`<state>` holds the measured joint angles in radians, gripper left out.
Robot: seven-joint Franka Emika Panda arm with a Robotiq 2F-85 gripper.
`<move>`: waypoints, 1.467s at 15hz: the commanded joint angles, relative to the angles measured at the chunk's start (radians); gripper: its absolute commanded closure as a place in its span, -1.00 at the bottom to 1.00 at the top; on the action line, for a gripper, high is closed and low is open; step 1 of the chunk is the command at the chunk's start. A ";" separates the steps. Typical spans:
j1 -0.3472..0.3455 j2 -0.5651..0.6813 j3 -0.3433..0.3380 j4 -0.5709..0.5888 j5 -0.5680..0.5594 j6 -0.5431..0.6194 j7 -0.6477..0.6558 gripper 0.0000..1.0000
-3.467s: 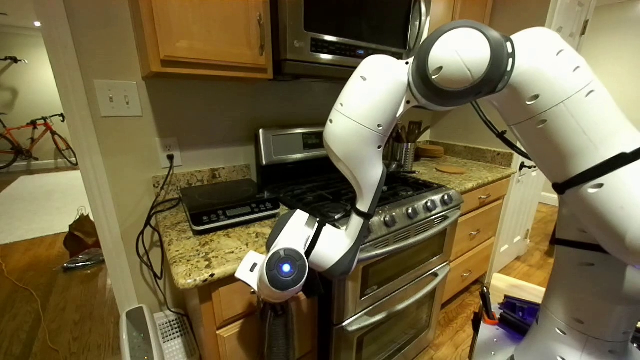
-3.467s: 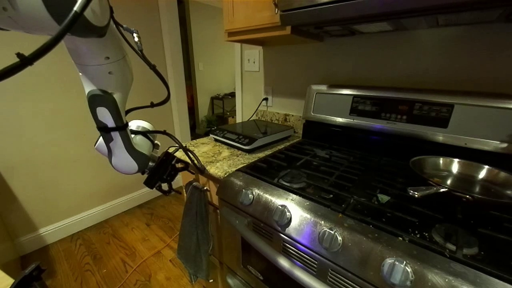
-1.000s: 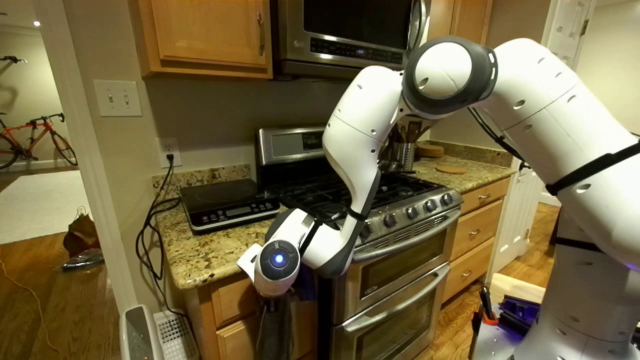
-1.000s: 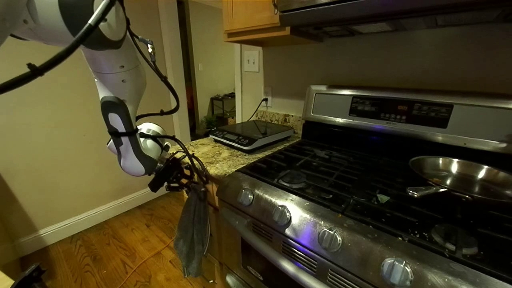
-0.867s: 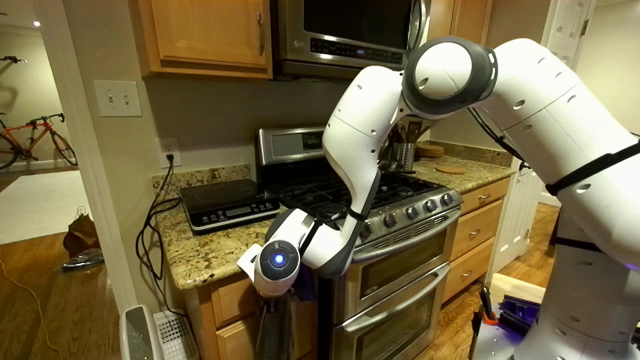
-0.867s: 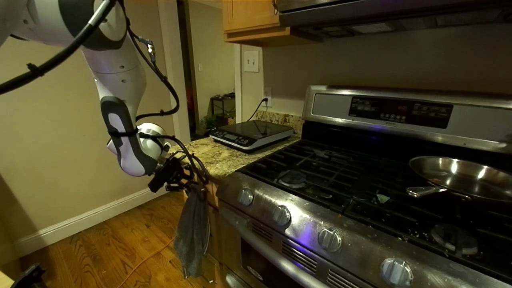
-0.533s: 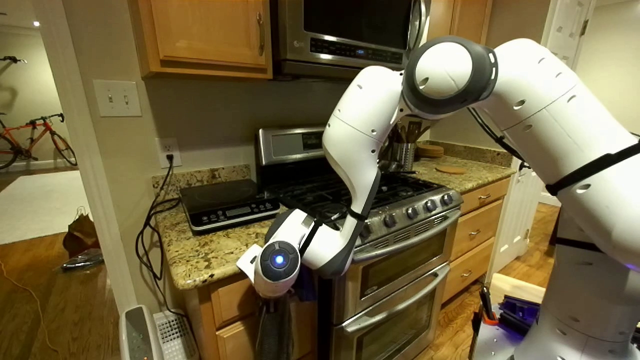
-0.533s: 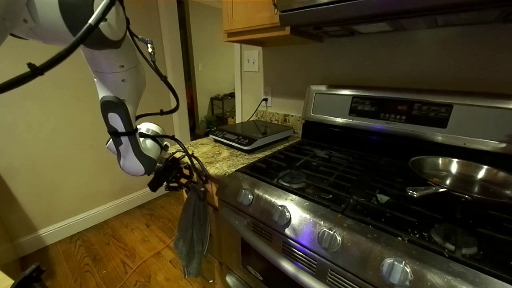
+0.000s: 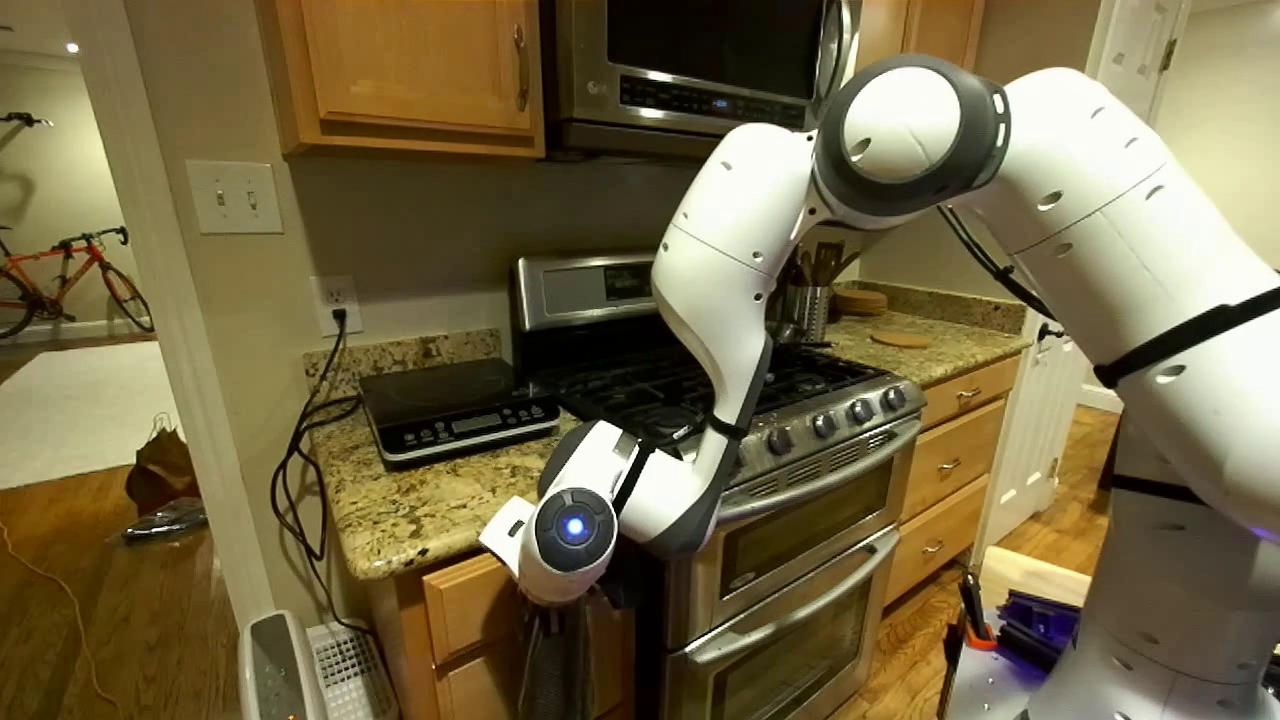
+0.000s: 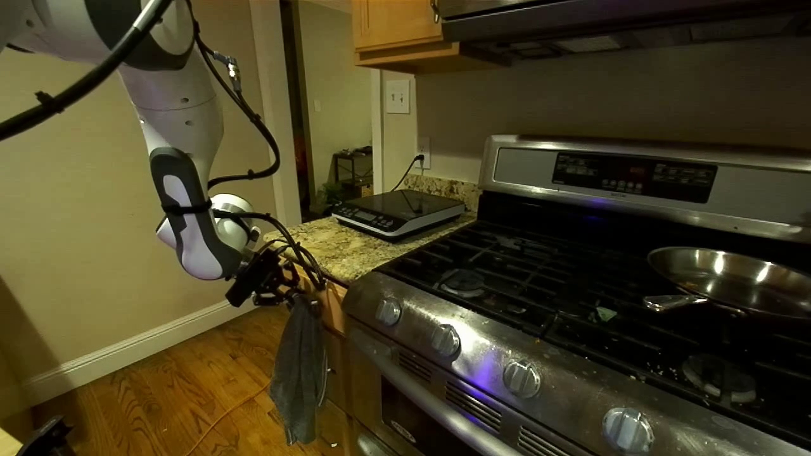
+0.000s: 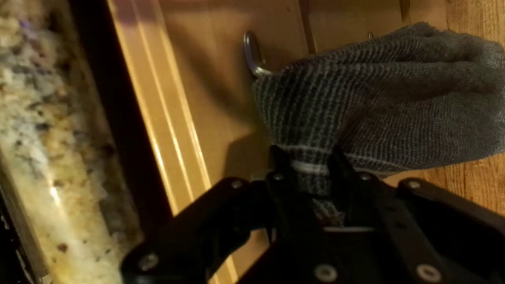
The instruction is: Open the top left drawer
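The fingers (image 11: 282, 185) pinch the grey towel (image 11: 378, 106) that hangs on the handle (image 11: 252, 55) of the top left drawer (image 11: 221, 79), just under the worktop (image 11: 51, 157). The drawer looks a bit out, so this seems the pulling part. Next, grip tight and pull straight back

The towel (image 11: 378, 98) hides part of the handle (image 11: 249, 48) on the top left drawer (image 11: 213, 102) in the wrist view, where the counter (image 11: 47, 150) blurs and the near edge crops the gripper (image 11: 309, 162), mostly behind the arm (image 9: 890, 130) in an exterior view, and the right edge crops the pan (image 10: 738, 285) in an exterior view
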<state>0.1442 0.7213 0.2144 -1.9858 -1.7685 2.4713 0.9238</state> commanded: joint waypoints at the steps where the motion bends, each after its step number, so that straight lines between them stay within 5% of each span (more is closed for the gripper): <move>1: 0.017 -0.033 0.062 -0.112 -0.004 0.073 0.065 0.76; 7: 0.019 -0.038 0.068 -0.117 -0.021 0.073 0.081 0.77; 8: 0.000 -0.010 0.006 -0.018 -0.006 -0.001 0.000 0.44; 15: 0.000 -0.011 0.007 -0.019 -0.008 -0.001 0.001 0.45; 16: 0.000 -0.011 0.007 -0.019 -0.008 -0.001 0.001 0.79; 22: 0.017 -0.049 0.018 -0.083 -0.036 -0.012 0.054 0.80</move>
<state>0.1448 0.7175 0.2150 -1.9919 -1.7815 2.4608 0.9244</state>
